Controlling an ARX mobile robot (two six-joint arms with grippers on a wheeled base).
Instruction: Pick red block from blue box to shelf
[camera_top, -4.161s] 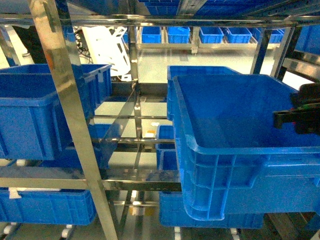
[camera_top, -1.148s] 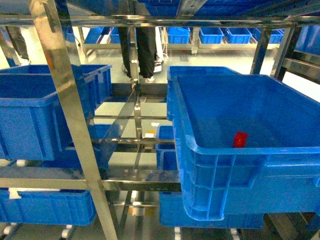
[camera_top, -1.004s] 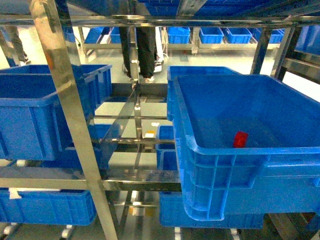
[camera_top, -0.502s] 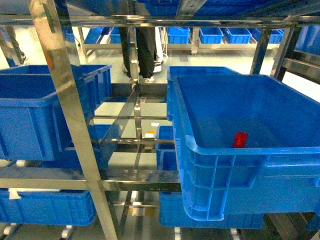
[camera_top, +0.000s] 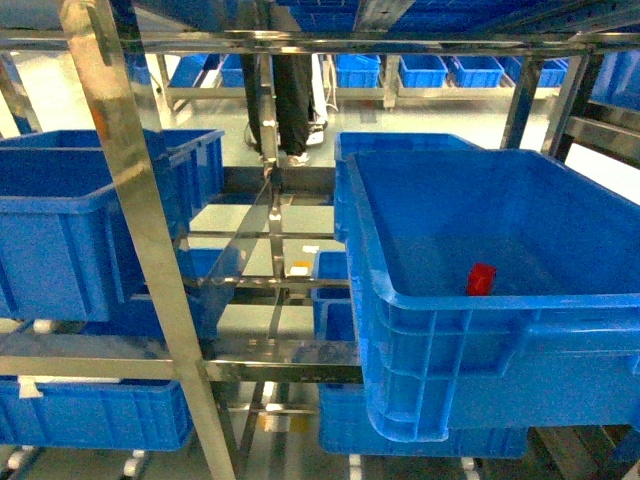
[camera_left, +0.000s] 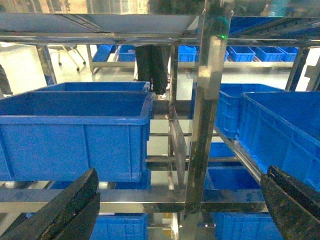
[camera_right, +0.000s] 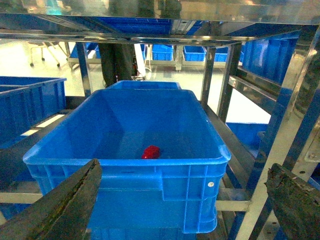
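Note:
The red block lies on the floor of a dark blue ribbed crate that stands on a tier of the steel shelf. The right wrist view shows the red block inside that crate, beyond my right gripper. That gripper is open, empty and in front of the crate's near wall. My left gripper is open too, facing a shelf post with nothing between its fingers. Neither gripper appears in the head view. The blue box is in view.
More dark blue crates fill the shelf: one at the left, others on the lower tier. Shiny posts and rails cross the front. A person's legs stand behind the rack. A slanted post rises right of the crate.
About four seconds ago my right gripper hung over the crate's right side with no block visible. It has since left the head view, and the red block lies in the crate.

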